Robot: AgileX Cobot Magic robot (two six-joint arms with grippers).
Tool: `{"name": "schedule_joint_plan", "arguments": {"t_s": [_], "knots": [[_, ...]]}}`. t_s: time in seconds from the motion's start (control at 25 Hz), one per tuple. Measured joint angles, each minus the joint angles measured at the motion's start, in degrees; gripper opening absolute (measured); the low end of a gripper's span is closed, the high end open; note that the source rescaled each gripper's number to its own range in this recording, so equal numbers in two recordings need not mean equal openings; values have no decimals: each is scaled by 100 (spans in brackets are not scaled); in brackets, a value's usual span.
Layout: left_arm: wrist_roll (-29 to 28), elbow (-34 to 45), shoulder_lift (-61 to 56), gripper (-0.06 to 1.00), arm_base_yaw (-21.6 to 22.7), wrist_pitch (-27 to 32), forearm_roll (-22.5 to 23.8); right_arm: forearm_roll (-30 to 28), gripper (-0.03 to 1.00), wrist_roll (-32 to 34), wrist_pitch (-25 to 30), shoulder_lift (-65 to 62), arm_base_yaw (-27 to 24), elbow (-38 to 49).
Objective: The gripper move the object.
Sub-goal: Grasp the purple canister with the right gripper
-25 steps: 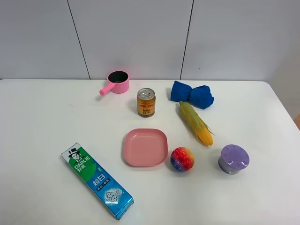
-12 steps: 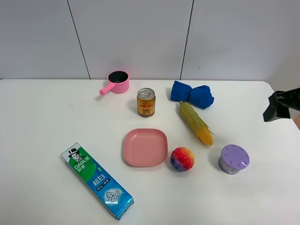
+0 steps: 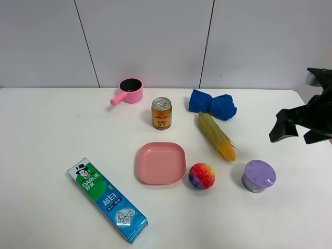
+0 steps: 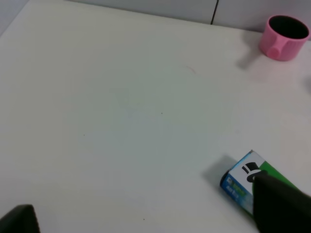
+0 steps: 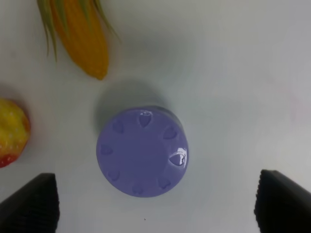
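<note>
The object, a small squat container (image 3: 258,176) with a lilac dotted lid, stands on the white table at the front right. In the right wrist view it (image 5: 142,151) lies between the two spread fingertips (image 5: 30,203). My right gripper (image 3: 300,134) is a black claw, open and empty. It hovers above the table, behind and to the right of the container, without touching it. My left gripper (image 4: 148,218) is open and empty over the left part of the table; it does not show in the exterior high view.
A rainbow ball (image 3: 202,176) lies left of the container, and a corn cob (image 3: 217,136) behind it. A pink plate (image 3: 161,163), a can (image 3: 161,113), a blue cloth (image 3: 212,105), a pink saucepan (image 3: 129,91) and a toothpaste box (image 3: 107,199) share the table.
My right gripper has come into view from the right edge and moved left and forward toward the container. Nothing on the table has moved.
</note>
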Motion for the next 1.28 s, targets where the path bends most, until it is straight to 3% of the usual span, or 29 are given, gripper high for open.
{"name": "schedule_joint_plan", "arguments": {"t_s": [0.08,0.16,0.2,0.24,0.36,0.64,1.28], "knots": [[0,0,0,100,0,0,0,-90,43,0,-31,35,195,69],[0,0,0,100,0,0,0,-481,43,268,-286,177,893,226],[0,0,0,100,0,0,0,-481,43,268,-286,177,893,226],[0,0,0,100,0,0,0,-813,43,658,-478,276,1314,252],[0,0,0,100,0,0,0,-1245,43,1145,-527,465,1635,257],[0,0,0,100,0,-5,0,-1541,43,1465,-362,989,1670,259],[0,0,0,100,0,-5,0,-1664,43,1679,-978,1190,1682,679]]}}
